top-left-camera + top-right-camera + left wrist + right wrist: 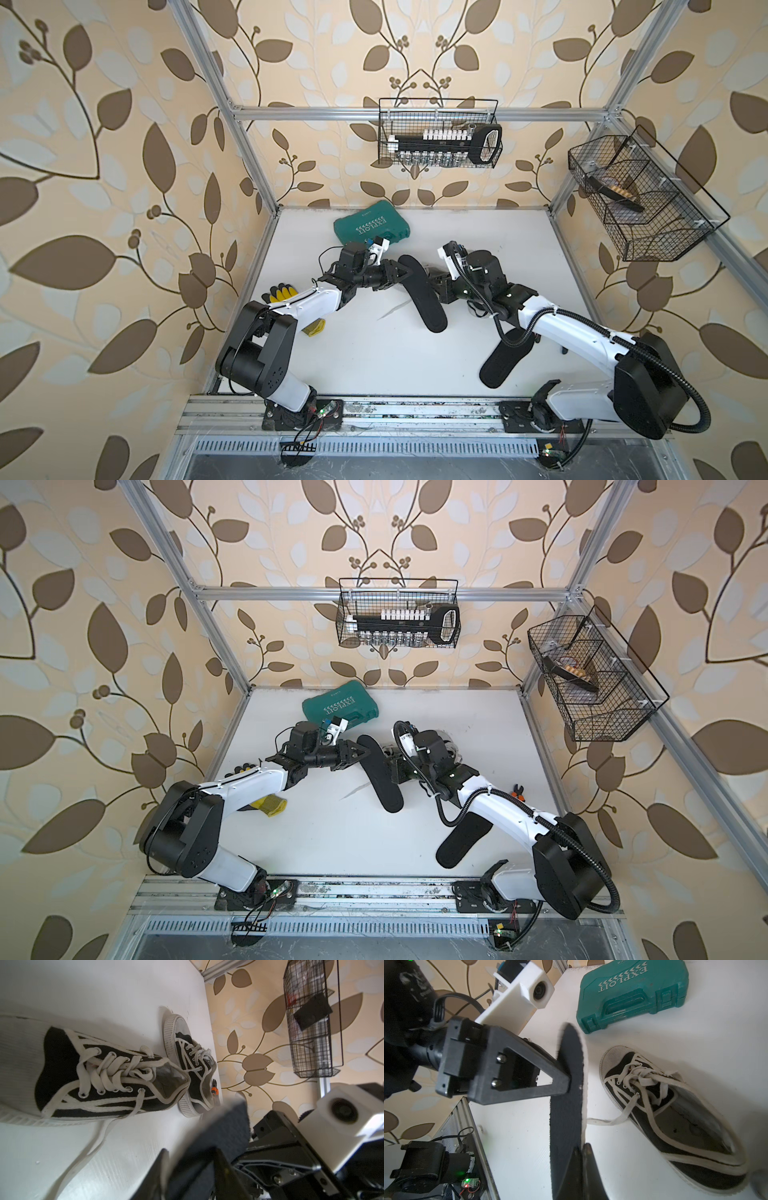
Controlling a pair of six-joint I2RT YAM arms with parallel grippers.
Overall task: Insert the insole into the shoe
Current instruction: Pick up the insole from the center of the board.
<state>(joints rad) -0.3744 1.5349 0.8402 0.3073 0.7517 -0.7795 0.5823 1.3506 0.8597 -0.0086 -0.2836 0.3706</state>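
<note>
A black insole (424, 295) with a pale underside hangs edge-up over the middle of the table. Both grippers hold it. My left gripper (411, 272) pinches its far half; in the right wrist view one of its fingers (562, 1082) presses the dark face of the insole (569, 1105). My right gripper (583, 1147) is shut on the insole's near edge. A black canvas shoe (670, 1109) with white laces stands on its sole just beside the insole, its mouth open. The left wrist view shows this shoe (104, 1076) and another like it (191, 1064) behind. In both top views my right arm hides the shoes.
Another black insole (505, 359) lies flat under my right arm. A green tool case (371, 227) sits at the back, a yellow-and-black glove (282, 293) under my left arm, and orange-handled pliers (518, 791) at the right edge. Wire baskets (438, 133) (640, 199) hang on the walls.
</note>
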